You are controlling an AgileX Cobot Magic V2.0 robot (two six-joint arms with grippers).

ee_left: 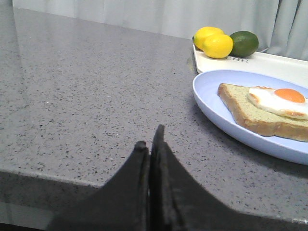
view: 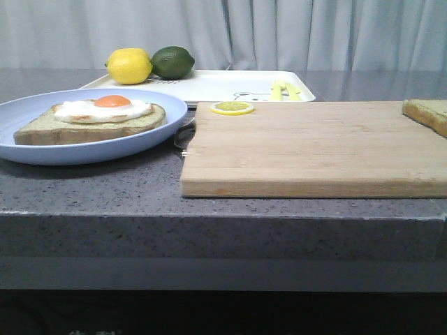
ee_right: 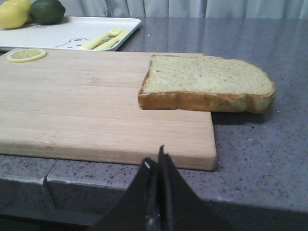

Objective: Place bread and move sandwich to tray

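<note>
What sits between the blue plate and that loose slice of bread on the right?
In the front view, the wooden cutting board spans the gap between plate and bread, with a lemon slice on it.

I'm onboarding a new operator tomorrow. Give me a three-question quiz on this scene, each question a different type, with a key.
1. True or false: the bread lies wholly on the cutting board.
2. Multiple choice: the lemon slice lies on A) the tray, B) the cutting board, C) the blue plate.
3. Fill in: the fried egg sits on a bread slice on the ____.

Key
1. False: one end overhangs the board's edge, above the counter.
2. B, near its far edge.
3. Blue plate. It is an open-faced sandwich for now, with no top slice. The left gripper and right gripper are both shut and hold nothing.
</note>
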